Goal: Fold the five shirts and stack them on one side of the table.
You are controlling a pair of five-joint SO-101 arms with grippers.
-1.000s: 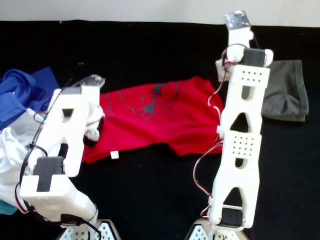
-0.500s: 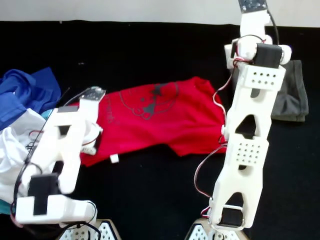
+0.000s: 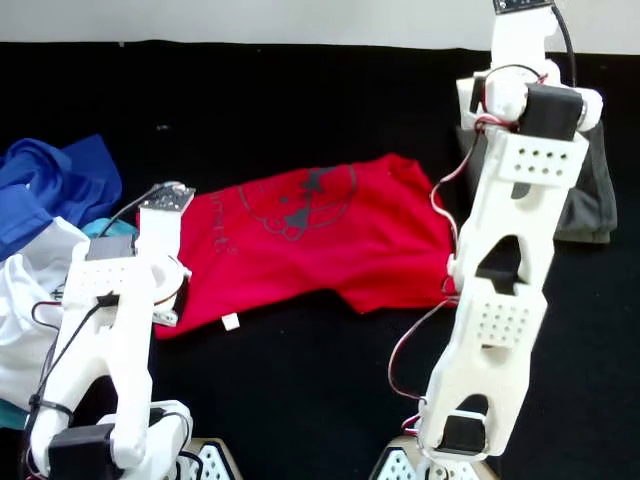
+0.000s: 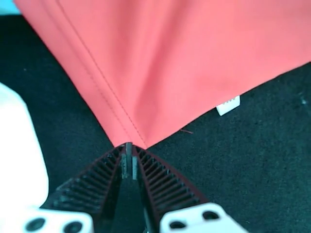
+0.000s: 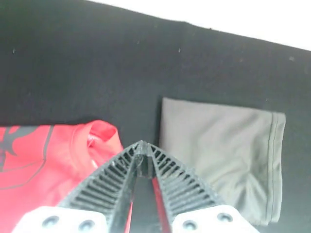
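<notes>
Black table point(image 3: 300, 100) holds red shirt point(image 3: 330, 240) pinched by left end effector point(image 4: 127, 147).

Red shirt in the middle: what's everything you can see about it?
The red shirt lies folded in half lengthwise in the middle of the black table. It looks like soft knit, with a dark round print, stitched hems and a small white tag. The left gripper has its jaws shut on one hem corner.

Overhead view, close wrist views, shared shirt point(image 3: 320, 230)
</notes>
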